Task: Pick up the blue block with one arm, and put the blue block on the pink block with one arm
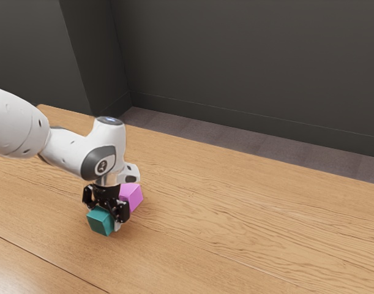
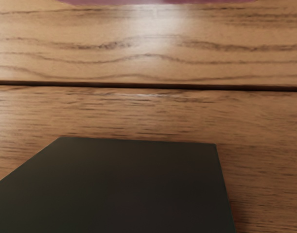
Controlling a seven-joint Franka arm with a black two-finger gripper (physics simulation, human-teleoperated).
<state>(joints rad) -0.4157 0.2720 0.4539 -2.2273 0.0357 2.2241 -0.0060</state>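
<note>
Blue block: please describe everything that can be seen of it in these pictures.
The blue block is a small cube of teal-blue colour with plain matte faces, one edge turned toward the exterior camera. It is directly under the end effector, low over the wooden table; whether it rests there or is lifted, I cannot tell. The pink block stands close behind it, toward the exterior view's right. In the wrist view its top face looks dark, in shadow.

near block (image 1: 100, 224) under end effector (image 1: 107, 212), far block (image 1: 133, 195) just behind, table (image 1: 248, 208) beneath both
</note>
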